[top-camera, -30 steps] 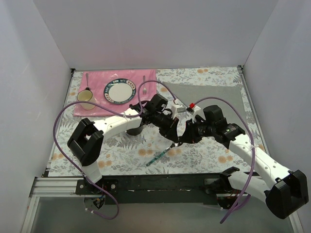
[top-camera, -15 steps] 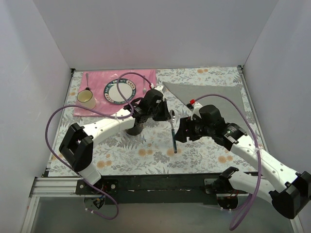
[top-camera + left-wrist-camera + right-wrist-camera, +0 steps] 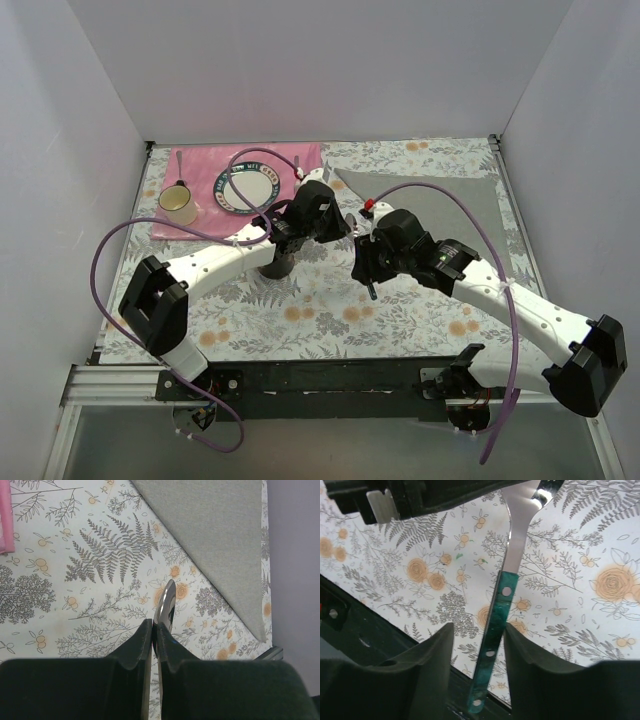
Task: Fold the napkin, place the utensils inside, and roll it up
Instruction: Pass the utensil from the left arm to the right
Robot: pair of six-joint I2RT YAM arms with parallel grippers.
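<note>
The grey napkin [image 3: 450, 195] lies as a flat triangle at the back right; its edge runs across the left wrist view [image 3: 215, 540]. One of the utensils, a spoon with a green handle [image 3: 492, 645] and a silver head [image 3: 165, 602], hangs above the floral tablecloth. My left gripper [image 3: 347, 228] [image 3: 154, 625] is shut on its metal head. My right gripper [image 3: 368, 276] [image 3: 477, 630] is open around the handle, which lies against the right-hand finger with a gap on the other side. In the top view the spoon is mostly hidden under the right gripper.
A pink placemat [image 3: 200, 225] at the back left carries a round plate [image 3: 247, 188], a cream mug [image 3: 180, 205] and a spoon [image 3: 179, 165]. The table's dark front rail [image 3: 350, 630] runs along the front edge. White walls stand close on three sides.
The spoon passed from my right gripper to my left, which now holds its head. My right gripper opened and moved left and back, so its jaws stand around the handle.
</note>
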